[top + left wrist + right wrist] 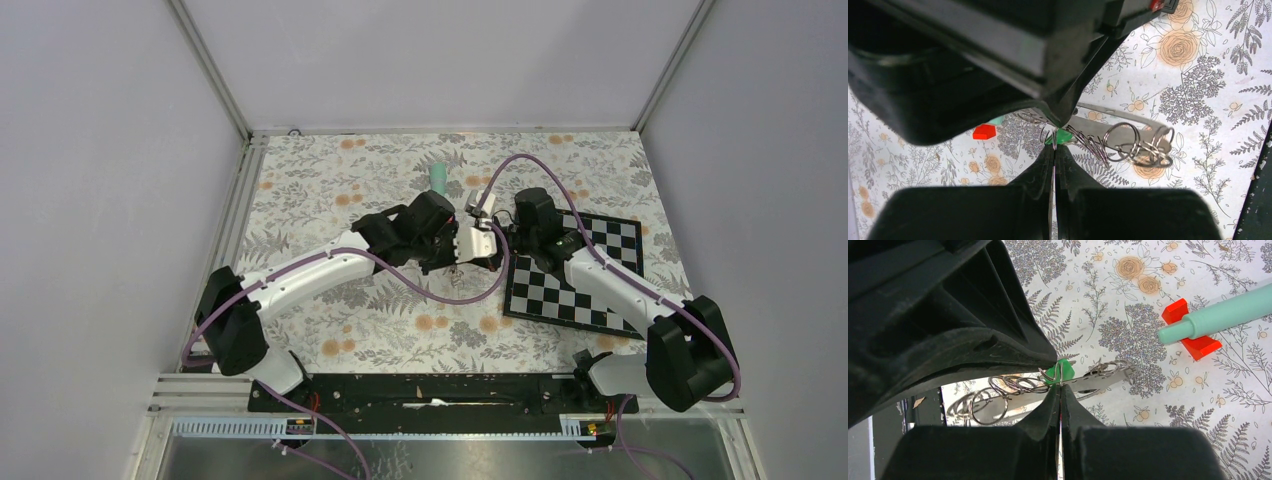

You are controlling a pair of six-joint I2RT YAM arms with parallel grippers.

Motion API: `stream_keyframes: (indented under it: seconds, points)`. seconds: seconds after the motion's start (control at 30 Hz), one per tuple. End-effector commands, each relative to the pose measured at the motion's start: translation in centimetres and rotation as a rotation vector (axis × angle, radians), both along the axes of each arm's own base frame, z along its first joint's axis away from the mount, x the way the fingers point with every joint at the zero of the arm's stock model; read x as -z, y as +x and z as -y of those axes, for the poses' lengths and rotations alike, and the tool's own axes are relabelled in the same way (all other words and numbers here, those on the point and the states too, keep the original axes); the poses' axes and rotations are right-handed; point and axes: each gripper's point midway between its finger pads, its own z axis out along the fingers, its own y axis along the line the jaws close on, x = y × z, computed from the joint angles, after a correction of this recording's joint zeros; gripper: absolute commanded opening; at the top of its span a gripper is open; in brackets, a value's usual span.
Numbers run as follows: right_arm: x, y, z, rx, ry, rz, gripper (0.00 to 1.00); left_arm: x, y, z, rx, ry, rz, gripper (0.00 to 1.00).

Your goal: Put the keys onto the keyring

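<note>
Left gripper (pixel 1053 148): closed, its tips pinching what looks like a thin wire ring (pixel 1050 136) at the green key (pixel 1064 136).
Right gripper (pixel 1060 389): closed too, meeting the left one tip to tip and nipping the same wire from the other side.
Keyring (pixel 1095 125): the flat grey strap sits just behind the green key, with a bundle of rings (pixel 1140 145) at one end. I cannot tell whether it rests on the tabletop (pixel 330 200).
Dark key: not made out.
Stage: threading looks under way, not finished.
Risk, slip: the wire is thin and springy, so pulling it apart could snap it free and drop the key.
Risk, crowding: the grippers almost touch, and a sideways nudge could knock them together or drag the strap.
</note>
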Motion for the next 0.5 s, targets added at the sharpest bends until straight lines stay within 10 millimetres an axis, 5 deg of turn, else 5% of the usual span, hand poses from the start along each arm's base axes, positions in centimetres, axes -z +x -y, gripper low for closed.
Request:
stream_keyframes:
  seconds: [0.0, 0.47]
  points:
    - [-1.94, -0.03, -0.52, -0.028, 0.051, 0.054, 0.0, -3.31, 1.25, 0.65, -0.043, -0.091, 0.071, 0.0]
    - [-1.64, -0.18, -0.61, -0.032, 0.056, 0.039, 0.0, -3.86, 1.8, 1.42, -0.064, -0.117, 0.069, 0.0]
